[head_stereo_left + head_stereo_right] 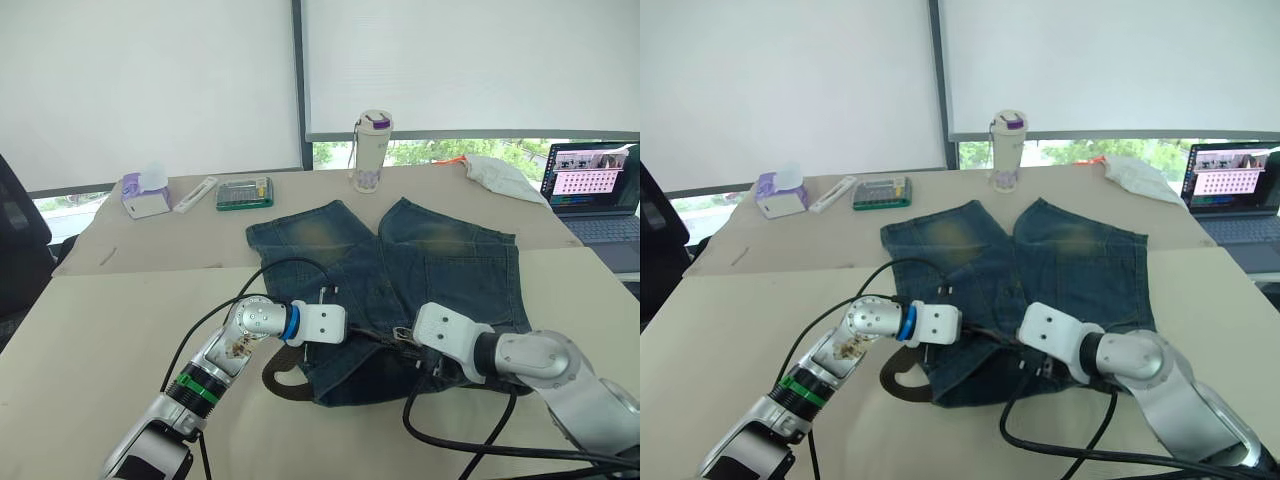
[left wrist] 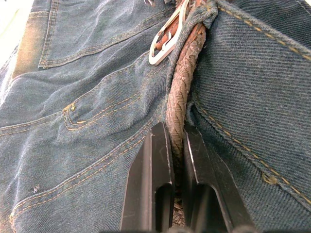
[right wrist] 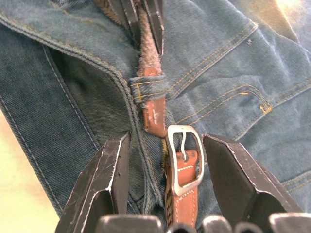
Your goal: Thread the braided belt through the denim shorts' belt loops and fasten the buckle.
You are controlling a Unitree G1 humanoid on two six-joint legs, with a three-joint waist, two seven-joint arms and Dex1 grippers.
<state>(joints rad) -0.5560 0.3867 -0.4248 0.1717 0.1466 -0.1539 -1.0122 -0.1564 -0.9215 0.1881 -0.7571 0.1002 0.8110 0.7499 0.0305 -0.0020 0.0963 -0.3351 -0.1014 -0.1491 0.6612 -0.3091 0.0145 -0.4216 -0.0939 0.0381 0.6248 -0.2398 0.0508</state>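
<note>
Beige tabletop fills most of your head view, with white blinds behind and a laptop (image 1: 592, 195) at the right edge; a tumbler (image 1: 371, 150), a tissue box (image 1: 146, 193) and a small green case (image 1: 244, 192) sit along the far side. The denim shorts (image 1: 400, 275) lie flat in the middle of the frame, legs pointing away from you and waistband toward the bottom. The braided belt (image 2: 182, 90) runs along that waistband, and a loose bight of it hangs off the lower left corner of the shorts. Your left gripper (image 2: 176, 170) is clamped on the braided strap, fingers pinching it from both sides. In the right wrist view the strap's leather tip has come through one of the belt loops (image 3: 148, 89) and lies just short of the buckle (image 3: 183, 158). Your right gripper (image 3: 167, 158) is partly open, its fingers on either side of the buckle, gripping nothing. You appear to be at the fastening step, with the threading largely finished as far as the views show. Next, you will likely need to steady the buckle with the right gripper while the left feeds the tip forward into the frame, keeping the strap straight so that it meets the prong squarely.
</note>
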